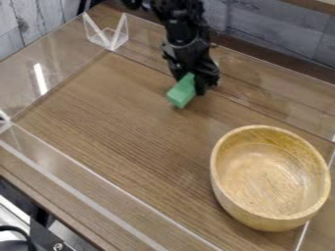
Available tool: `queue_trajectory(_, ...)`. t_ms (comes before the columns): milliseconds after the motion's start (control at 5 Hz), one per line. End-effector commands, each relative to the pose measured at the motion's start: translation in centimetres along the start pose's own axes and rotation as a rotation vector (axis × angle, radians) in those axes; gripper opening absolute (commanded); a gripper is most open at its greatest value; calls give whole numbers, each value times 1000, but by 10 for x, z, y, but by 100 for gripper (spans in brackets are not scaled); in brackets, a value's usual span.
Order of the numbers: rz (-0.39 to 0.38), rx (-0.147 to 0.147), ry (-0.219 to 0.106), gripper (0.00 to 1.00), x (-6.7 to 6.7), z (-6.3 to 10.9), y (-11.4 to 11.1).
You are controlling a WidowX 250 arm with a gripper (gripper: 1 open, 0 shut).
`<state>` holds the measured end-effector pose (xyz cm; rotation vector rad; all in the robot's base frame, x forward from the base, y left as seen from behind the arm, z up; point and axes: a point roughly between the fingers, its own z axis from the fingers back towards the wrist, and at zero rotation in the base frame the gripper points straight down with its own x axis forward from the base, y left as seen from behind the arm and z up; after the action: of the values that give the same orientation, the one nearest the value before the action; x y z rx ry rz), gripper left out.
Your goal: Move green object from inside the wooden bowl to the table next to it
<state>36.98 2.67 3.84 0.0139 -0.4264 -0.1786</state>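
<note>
End effector (195, 71) gripping the green object (182, 92)

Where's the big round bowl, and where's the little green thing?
Wooden bowl (269, 178): camera view, on the inside bottom of the bowl.
Green object (182, 92): camera view, on the middle of its green face, just below the dark gripper.

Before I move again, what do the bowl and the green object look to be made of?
Bowl: looks like wood, smooth with a slight satin sheen, going by its light tan tone and thick rounded rim.
Green object: possibly painted wood or plastic; its even, matte green leaves that open.
</note>
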Motion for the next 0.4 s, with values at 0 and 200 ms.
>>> queue_trajectory(0, 86, 53, -35, 0, 10, 11, 0)
queue_trajectory(200, 112, 43, -32, 100, 9, 15, 8)
